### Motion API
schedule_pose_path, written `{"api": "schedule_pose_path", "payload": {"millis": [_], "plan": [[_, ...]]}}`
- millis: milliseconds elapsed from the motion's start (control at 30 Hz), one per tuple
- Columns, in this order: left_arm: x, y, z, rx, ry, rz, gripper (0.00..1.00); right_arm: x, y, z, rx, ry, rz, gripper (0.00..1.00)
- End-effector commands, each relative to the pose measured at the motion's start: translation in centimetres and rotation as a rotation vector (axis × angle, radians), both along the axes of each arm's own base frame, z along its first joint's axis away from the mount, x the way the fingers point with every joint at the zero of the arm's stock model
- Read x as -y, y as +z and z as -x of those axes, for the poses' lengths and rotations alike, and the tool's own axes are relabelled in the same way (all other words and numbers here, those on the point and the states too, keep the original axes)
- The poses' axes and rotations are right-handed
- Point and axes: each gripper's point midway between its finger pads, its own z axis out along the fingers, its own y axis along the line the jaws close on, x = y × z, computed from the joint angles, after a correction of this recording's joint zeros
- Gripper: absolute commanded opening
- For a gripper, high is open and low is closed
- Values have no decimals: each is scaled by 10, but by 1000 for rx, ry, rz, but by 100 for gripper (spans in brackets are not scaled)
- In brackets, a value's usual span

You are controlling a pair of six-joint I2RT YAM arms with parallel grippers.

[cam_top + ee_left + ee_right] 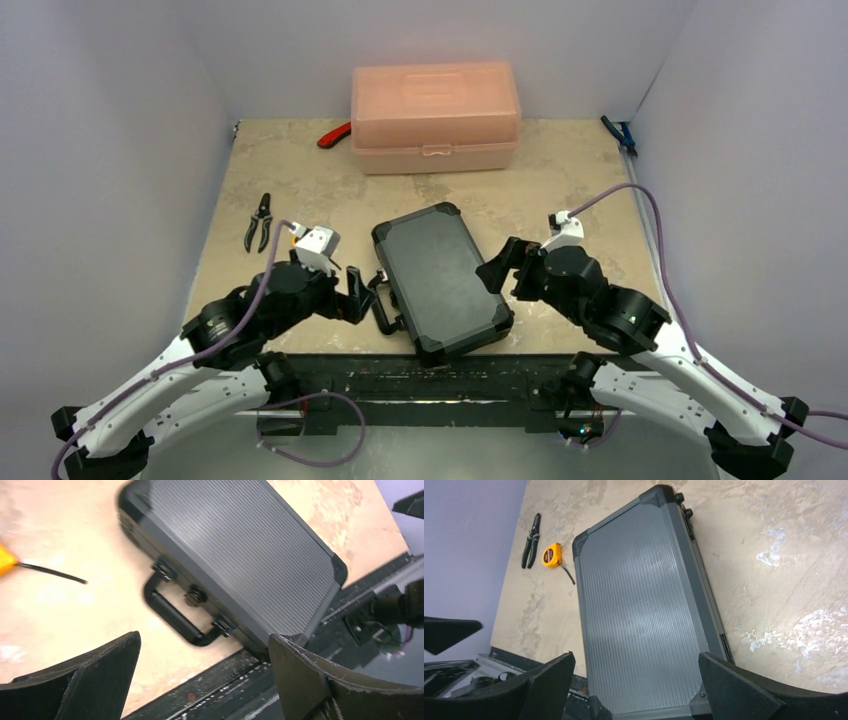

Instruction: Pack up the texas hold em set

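Note:
The black briefcase lies closed and flat near the table's front edge, its handle on the left side. It also shows in the left wrist view and the right wrist view. My left gripper is open and empty, just left of the handle. My right gripper is open and empty, at the case's right edge. No chips or dice are in view.
A translucent pink plastic box stands at the back. Pliers and a yellow tape measure lie at the left. A red tool lies left of the box and a blue tool at the back right.

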Motion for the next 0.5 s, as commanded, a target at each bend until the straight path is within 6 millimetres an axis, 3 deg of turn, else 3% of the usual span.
{"api": "schedule_pose_path", "payload": {"millis": [0,267,467], "plan": [[-53,20,-7,96,150,-129,100,9,37,-15,139,-47,-12,99],[-95,32,-6,144,289,-172,100,33,75,-17,283,-116,-51,99],[-114,43,-8,182,402,-117,100,79,101,-20,361,-323,-77,99]]}}
